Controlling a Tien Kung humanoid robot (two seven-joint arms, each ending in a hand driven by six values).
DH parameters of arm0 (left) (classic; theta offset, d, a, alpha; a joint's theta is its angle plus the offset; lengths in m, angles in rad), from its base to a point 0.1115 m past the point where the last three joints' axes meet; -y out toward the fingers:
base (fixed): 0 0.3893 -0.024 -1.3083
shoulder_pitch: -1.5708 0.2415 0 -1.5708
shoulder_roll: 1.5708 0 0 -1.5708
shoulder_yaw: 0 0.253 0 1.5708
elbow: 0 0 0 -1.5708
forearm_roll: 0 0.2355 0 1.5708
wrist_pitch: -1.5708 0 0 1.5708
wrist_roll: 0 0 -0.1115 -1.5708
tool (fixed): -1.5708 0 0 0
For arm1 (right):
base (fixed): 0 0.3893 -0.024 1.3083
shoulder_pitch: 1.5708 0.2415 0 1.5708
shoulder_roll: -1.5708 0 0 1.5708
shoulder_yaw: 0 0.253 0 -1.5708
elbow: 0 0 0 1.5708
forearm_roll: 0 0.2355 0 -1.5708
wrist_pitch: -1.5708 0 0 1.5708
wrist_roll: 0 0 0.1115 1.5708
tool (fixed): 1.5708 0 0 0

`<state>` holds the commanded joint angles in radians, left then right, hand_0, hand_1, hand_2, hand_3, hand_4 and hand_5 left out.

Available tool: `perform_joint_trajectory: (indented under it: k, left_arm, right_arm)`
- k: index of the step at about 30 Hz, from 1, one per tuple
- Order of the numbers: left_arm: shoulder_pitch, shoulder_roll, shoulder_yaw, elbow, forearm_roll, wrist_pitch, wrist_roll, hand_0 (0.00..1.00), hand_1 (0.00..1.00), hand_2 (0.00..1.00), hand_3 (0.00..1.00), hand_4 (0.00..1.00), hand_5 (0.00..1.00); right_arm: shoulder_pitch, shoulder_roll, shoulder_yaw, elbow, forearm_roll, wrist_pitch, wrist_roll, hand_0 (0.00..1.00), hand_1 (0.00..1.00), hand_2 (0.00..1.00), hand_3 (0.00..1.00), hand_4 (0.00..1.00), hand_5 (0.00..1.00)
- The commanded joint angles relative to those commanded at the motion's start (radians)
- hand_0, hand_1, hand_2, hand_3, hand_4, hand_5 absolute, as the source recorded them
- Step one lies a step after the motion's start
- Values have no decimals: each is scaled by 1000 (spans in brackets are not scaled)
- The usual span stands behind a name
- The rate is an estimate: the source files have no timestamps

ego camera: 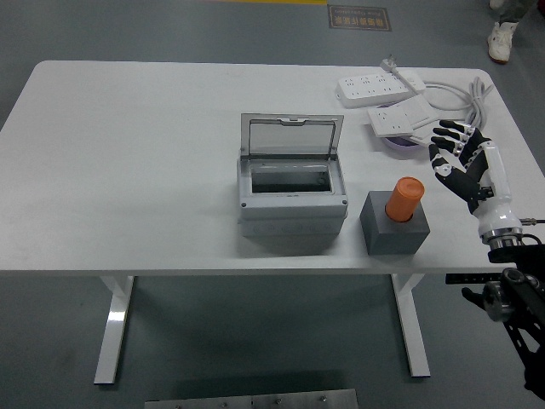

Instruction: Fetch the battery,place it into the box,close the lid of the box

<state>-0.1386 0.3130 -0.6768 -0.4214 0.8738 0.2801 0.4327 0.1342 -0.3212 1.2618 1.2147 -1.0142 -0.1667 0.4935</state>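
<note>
Right hand (464, 162) hovers with fingers (449, 130) spread, empty, beside orange battery (404, 199) standing in grey holder (393, 230)

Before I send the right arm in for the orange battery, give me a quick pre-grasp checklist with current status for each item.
1. Right robot hand empty, fingers spread: ok.
2. Battery reachable: ok, it stands upright in the grey holder, top half exposed.
3. Path from hand to battery: ok, open table between them; the power strips lie farther back.
4. Box ready to receive: ok, the lid stands open at the back.
5. Box interior free of obstructions: cannot tell, it is dark inside.
6. Left arm out of the way: ok, not in view.
</note>
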Motion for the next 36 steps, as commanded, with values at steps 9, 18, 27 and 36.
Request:
perform_joint_trajectory:
  k: [9,18,27,36]
  left_arm:
    - [-4,-3,-3,1,7,-2,0,632,698,573,541,500,2]
    - [-6,-1,-7,2,20,1,0,632,698,573,541,500,2]
    - [-4,-1,-5,3,24,4,0,632,698,573,541,500,2]
    - [-5,-1,-5,3,27,3,-2,632,698,573,541,500,2]
  right_arm:
    - [0,-32,-100,16,43,7,-5,737,665,674,678,638,2]
    - [12,-38,-139,-1,40,10,-7,739,665,674,679,653,2]
    - [40,-38,-137,-28,22,9,-5,739,665,674,681,668,2]
    - [37,-41,-157,-52,2,3,-2,738,671,682,693,695,2]
